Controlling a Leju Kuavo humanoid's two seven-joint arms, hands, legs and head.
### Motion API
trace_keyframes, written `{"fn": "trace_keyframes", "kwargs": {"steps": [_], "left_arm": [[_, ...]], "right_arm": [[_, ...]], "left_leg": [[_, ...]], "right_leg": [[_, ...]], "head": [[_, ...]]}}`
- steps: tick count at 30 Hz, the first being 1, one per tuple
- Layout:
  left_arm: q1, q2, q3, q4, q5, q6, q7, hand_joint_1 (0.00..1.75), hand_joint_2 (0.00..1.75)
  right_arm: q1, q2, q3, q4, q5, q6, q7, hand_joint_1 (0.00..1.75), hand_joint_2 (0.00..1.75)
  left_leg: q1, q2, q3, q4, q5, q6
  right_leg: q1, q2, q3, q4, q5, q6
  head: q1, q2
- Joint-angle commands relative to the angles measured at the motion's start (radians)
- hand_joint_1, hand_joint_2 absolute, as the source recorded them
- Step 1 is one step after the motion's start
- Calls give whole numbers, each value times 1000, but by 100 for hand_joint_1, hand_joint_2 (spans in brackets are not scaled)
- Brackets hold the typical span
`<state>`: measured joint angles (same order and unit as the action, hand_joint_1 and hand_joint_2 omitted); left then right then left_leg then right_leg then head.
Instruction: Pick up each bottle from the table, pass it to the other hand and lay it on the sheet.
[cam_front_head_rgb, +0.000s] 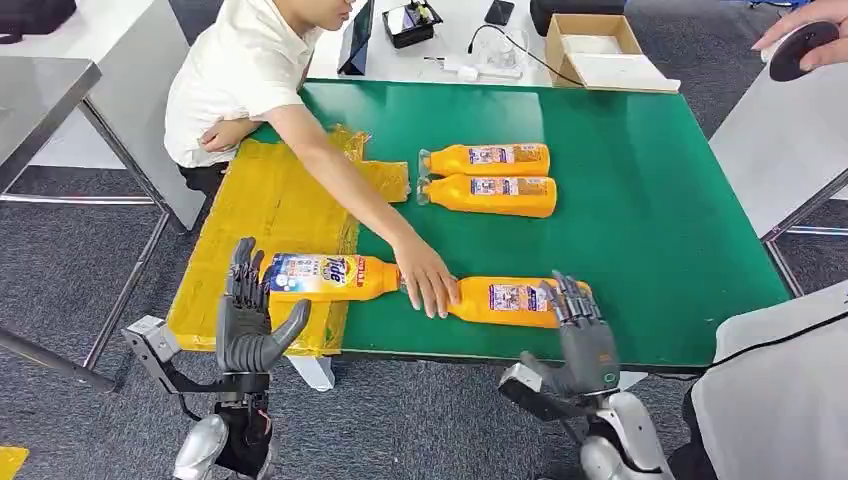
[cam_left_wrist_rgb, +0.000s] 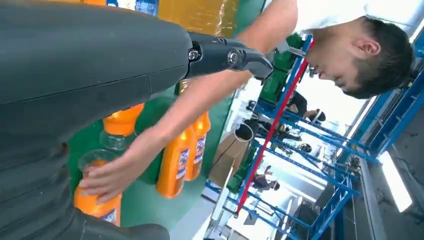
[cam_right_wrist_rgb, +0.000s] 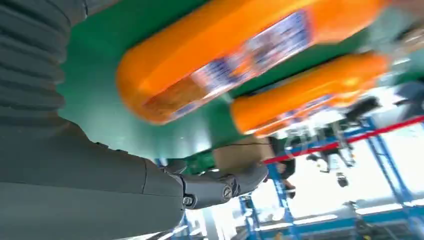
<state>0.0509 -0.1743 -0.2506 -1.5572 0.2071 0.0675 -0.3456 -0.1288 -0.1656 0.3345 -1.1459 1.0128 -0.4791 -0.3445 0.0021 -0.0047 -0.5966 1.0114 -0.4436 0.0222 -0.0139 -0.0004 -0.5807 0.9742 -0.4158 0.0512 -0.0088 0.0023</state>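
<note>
L robot hand (cam_front_head_rgb: 247, 318) hangs off the near-left edge of the counter (cam_front_head_rgb: 650, 220), fingers spread & pointing up, nothing in it; fingertips overlap the near edge of the yellow sheet (cam_front_head_rgb: 260, 200). R robot hand (cam_front_head_rgb: 580, 325) sits at the near edge of the counter, fingers apart & raised, holding nothing; from the head view its fingertips lie right at the base end of the near-right bottle (cam_front_head_rgb: 505, 300), can't tell if touching. R wrist view shows that bottle (cam_right_wrist_rgb: 240, 60) close above the thumb, blurred, not gripped.

4 orange bottles, all lying down on their sides. Near-left bottle (cam_front_head_rgb: 325, 277), w/ "Tide" label, lies partly on the sheet, cap end over green counter. Near-right bottle lies on bare green, cap end toward the first one. A person's hand (cam_front_head_rgb: 428, 283) rests where the 2 near bottles meet, arm reaching across sheet from the far-left. 2 far bottles lie side by side, touching, mid-counter: one (cam_front_head_rgb: 487, 159) farther back, one (cam_front_head_rgb: 490, 195) nearer, caps toward the sheet, just beside its far-right flap.

Behind the counter: a cardboard box (cam_front_head_rgb: 592, 45) & a white cable (cam_front_head_rgb: 480, 65) on a white surface. Another person's hand (cam_front_head_rgb: 805, 35) at far right holds a dark round object.
</note>
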Motion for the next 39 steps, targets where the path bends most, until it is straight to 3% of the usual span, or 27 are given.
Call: {"fn": "trace_keyframes", "kwargs": {"steps": [1,8,13,19,28,32,36,37,38,39], "left_arm": [[-42,35,-66,39,13,12,24,0,175],[-52,37,-79,51,18,22,35,0,175],[-73,32,-109,81,25,27,45,0,175],[-74,35,-110,80,28,27,47,0,175],[-87,32,-140,96,33,28,48,0,175],[-100,28,-145,115,32,28,46,0,175],[-112,29,-154,131,40,17,51,0,175],[-113,29,-154,132,40,17,52,0,175],[-117,28,-155,135,43,14,52,0,175],[-120,28,-155,139,45,13,52,0,175]], "right_arm": [[-139,-11,-40,285,-39,58,-27,0,175],[-180,0,-16,358,-13,56,-12,0,175],[-291,19,17,489,14,71,19,0,175],[-298,20,21,504,16,66,20,0,175],[-402,49,80,594,91,17,69,0,175],[-433,63,72,614,68,74,81,0,175],[-476,77,72,706,30,231,104,0,175],[-477,76,71,707,27,232,102,9,175],[-481,75,75,731,20,268,103,166,175],[-482,76,73,739,14,276,105,169,175]], "left_leg": [[0,1,5,-2,0,-1],[0,1,6,-1,-2,-2],[0,3,1,-1,0,-1],[0,2,5,-1,0,-1],[0,2,1,-1,1,0],[0,3,2,-1,0,0],[0,3,5,-1,0,-1],[0,1,2,-1,1,0],[0,1,1,-1,1,0],[0,1,3,-1,0,0]], "right_leg": [[0,1,4,-2,0,-2],[0,1,5,0,-2,-3],[0,3,1,0,1,-1],[0,1,4,0,-1,-3],[0,2,1,0,0,-1],[0,2,1,0,0,-1],[0,2,4,1,-1,-3],[0,1,2,0,0,-1],[0,1,1,0,0,-1],[0,1,3,0,0,-2]], "head": [[0,0],[0,0],[0,0],[0,0],[0,0],[0,0],[0,0],[-1,0],[-1,0],[0,0]]}}
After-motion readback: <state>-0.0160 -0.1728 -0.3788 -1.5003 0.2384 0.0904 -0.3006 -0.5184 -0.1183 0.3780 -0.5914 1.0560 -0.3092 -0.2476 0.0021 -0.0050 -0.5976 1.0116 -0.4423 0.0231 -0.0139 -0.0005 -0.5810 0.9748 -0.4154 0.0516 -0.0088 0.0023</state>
